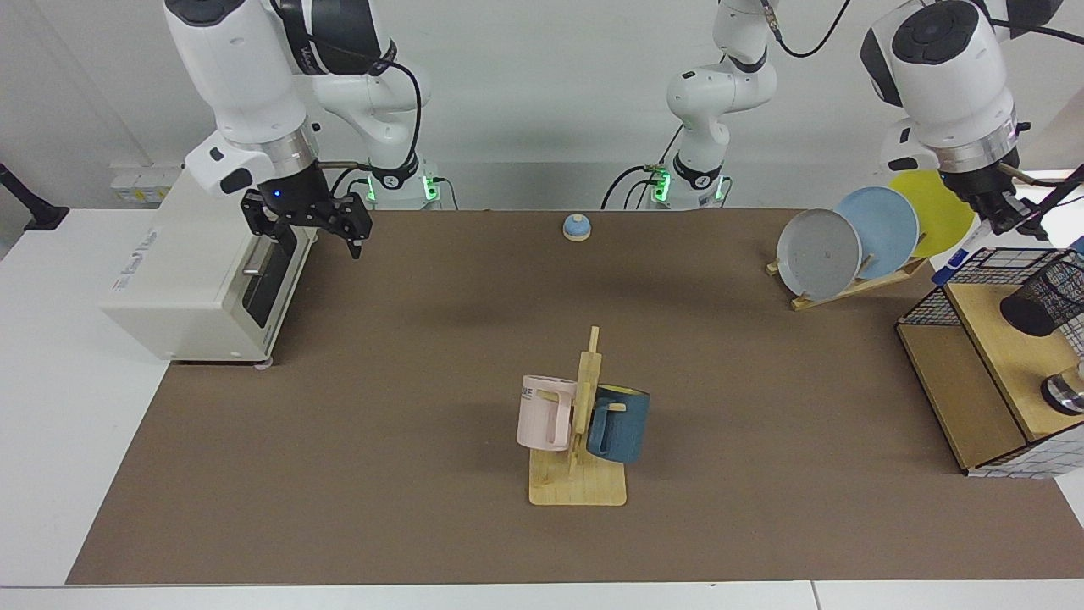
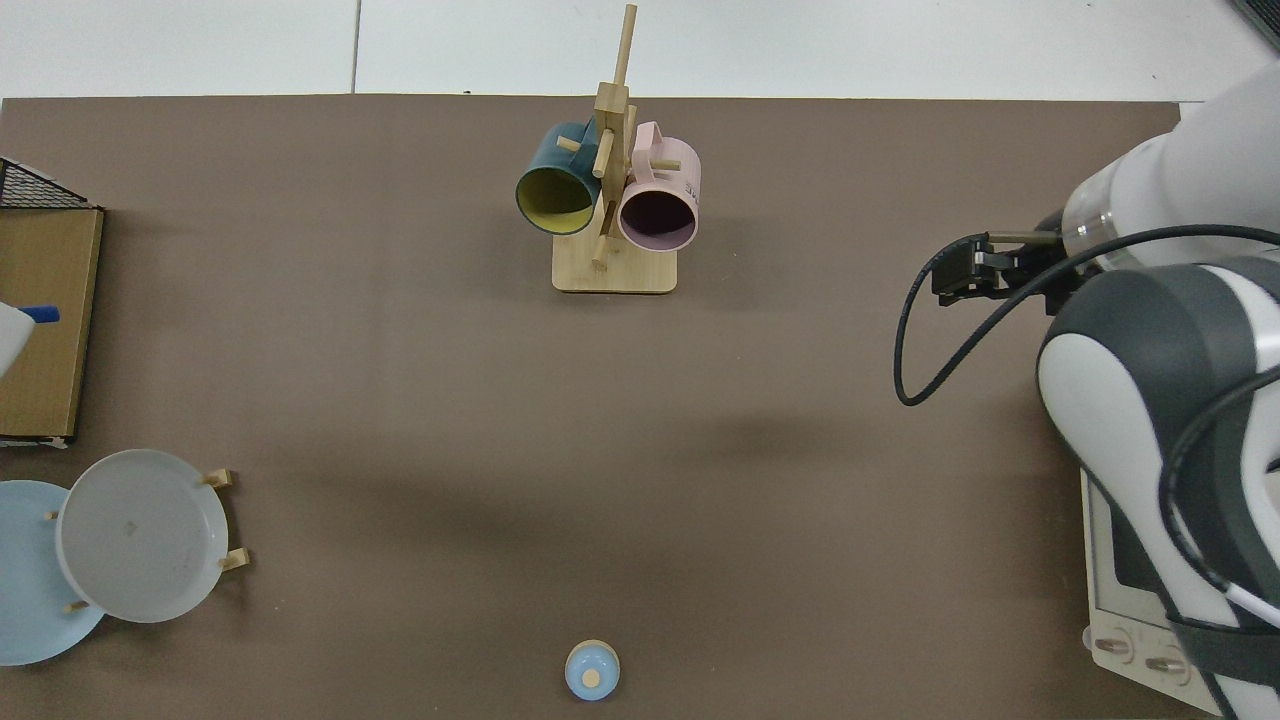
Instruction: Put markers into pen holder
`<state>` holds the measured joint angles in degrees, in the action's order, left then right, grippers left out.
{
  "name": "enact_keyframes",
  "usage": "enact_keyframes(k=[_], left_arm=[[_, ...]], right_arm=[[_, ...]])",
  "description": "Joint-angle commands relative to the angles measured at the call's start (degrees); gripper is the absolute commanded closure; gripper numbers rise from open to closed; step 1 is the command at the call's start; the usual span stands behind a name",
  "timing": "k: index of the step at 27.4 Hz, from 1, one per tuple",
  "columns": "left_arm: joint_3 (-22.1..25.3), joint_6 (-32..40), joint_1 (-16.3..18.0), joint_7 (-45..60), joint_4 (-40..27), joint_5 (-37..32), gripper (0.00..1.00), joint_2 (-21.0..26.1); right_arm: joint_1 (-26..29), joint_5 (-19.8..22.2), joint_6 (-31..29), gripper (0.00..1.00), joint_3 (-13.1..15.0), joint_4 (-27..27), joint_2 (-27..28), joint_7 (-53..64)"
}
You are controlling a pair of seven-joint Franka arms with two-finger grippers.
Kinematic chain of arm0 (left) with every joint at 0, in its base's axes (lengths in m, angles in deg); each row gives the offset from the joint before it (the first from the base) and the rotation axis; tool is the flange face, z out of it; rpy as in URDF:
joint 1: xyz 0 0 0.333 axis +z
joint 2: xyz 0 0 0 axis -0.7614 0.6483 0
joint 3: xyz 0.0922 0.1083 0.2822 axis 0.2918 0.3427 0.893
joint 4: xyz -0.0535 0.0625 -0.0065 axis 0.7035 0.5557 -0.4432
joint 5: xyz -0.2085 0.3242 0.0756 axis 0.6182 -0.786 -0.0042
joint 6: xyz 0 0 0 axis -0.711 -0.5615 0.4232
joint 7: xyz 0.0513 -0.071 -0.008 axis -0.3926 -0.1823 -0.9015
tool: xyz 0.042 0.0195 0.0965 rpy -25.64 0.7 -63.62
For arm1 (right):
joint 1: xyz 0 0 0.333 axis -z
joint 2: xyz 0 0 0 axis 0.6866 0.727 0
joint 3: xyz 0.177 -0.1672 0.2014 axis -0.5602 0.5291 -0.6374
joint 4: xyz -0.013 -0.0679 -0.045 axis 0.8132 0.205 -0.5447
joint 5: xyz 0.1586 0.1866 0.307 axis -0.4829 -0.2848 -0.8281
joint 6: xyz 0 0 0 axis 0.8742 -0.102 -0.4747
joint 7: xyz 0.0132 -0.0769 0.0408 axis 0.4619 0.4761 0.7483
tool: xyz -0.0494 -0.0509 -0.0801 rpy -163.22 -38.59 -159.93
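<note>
Clamped slantwise in the left gripper (image 1: pixel 1003 216), the marker (image 1: pixel 959 258) hangs.

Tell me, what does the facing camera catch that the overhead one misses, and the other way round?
Only the facing view shows the pen holder, the yellow plate and the left gripper gripping the marker beside the wire basket. Only the top view looks into the mugs' open mouths. Both show the mug rack, the bell, the toaster oven and the right gripper, jaws open, waiting near it.
</note>
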<state>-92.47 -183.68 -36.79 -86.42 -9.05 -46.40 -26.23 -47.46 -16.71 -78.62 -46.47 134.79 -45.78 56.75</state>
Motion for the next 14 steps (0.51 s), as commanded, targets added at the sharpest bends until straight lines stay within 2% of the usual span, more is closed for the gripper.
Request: enact_keyframes(k=[1,6,14], left_arm=[[-0.5,0.1,1.3,-5.7,3.6,-5.0,1.0,2.1],[-0.5,-1.0,1.8,-6.1,3.6,-10.1,1.0,2.0],[-0.4,-6.7,6.0,-10.1,2.7,-14.6,1.0,2.3]], right_arm=[[1.1,0.0,0.5,0.0,-1.0,1.2,-1.2,0.9],[0.4,0.0,0.4,0.0,-1.1,1.2,-1.3,1.0],[0.3,-0.1,0.4,0.0,-1.2,1.2,-1.3,0.9]])
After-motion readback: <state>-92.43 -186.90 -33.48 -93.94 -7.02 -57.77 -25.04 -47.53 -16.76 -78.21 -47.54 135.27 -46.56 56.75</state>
